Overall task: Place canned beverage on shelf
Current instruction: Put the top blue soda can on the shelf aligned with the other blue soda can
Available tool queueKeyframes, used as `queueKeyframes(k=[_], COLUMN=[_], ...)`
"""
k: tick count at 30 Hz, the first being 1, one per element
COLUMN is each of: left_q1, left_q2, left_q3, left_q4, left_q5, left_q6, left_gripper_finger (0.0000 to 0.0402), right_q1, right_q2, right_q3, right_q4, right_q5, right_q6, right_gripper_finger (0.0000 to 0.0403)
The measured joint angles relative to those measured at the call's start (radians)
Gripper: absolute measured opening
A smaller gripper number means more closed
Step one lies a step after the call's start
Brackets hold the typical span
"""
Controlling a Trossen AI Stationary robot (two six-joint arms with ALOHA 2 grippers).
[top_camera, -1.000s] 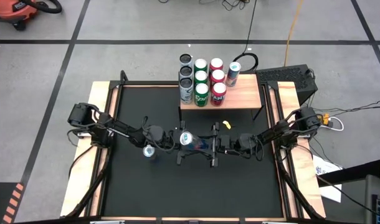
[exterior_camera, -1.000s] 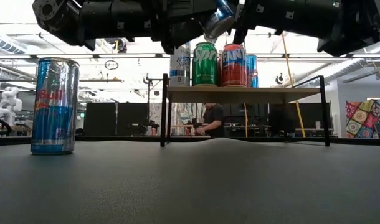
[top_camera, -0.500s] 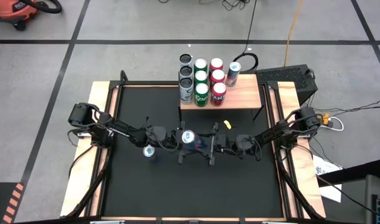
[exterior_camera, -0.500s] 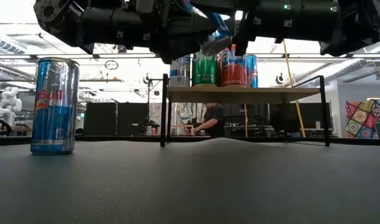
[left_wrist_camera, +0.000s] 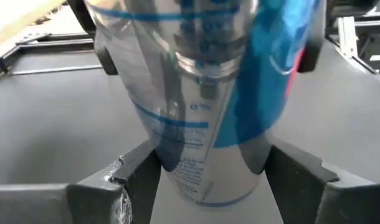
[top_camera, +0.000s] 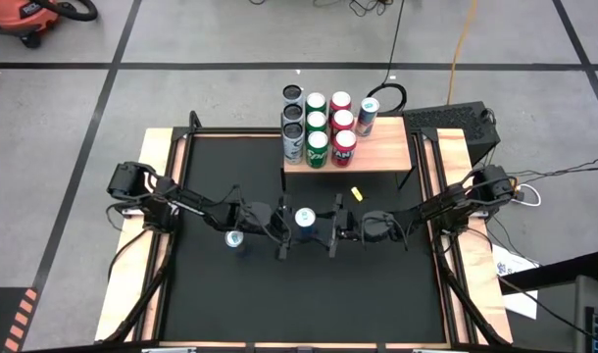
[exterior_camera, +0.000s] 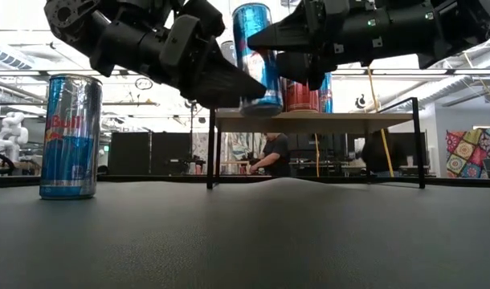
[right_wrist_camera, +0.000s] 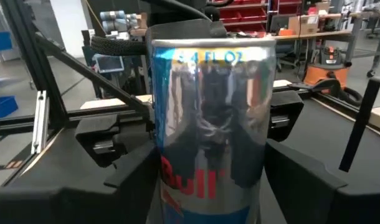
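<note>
Between the two claws, mid-table, a tall blue can (exterior_camera: 257,56) stands upright in the air; left gripper (top_camera: 279,218) and right gripper (top_camera: 330,227) both clasp it. The shelf (top_camera: 377,152) lies just beyond, nearer the right arm.

A robotics lab: taped concrete floor (top_camera: 181,39) (shop vacuum (top_camera: 29,18) nearby).

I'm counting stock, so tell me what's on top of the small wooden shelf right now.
On the shelf stand ten upright cans, clustered at its left and back. From above, labels mostly cannot be read.
</note>
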Motion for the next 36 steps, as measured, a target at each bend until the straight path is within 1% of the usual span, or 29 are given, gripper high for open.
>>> queueKeyframes(k=[3, 11, 23, 29, 33, 36], left_q1=[0.000, -0.001, -0.003, -0.003, -0.003, -0.003], left_q2=[-0.001, -0.001, -0.001, 0.001, 0.001, 0.001], left_q3=[0.000, 0.000, -0.002, -0.002, -0.002, -0.003], left_q4=[-0.026, -0.082, -0.112, -0.133, -0.132, -0.130], left_q5=[0.004, 0.004, -0.002, -0.002, -0.009, -0.032], left_q6=[0.000, 0.004, 0.008, 0.010, 0.008, 0.007], left_gripper_finger=[0.0249, 0.0249, 0.0249, 0.0249, 0.0249, 0.0249], right_q1=[0.000, -0.012, -0.014, -0.020, -0.027, -0.031], right_q2=[0.000, -0.001, -0.001, -0.002, -0.003, -0.003], right_q3=[0.000, 0.004, 0.006, 0.006, 0.006, 0.007], right_q4=[-0.010, -0.052, -0.013, 0.000, -0.002, -0.004], right_q5=[0.002, -0.010, -0.014, -0.035, -0.039, -0.040], right_q6=[0.000, 0.018, 0.027, 0.036, 0.068, 0.075], right_gripper_finger=[0.0268, 0.0295, 0.0297, 0.0297, 0.0282, 0.0251])
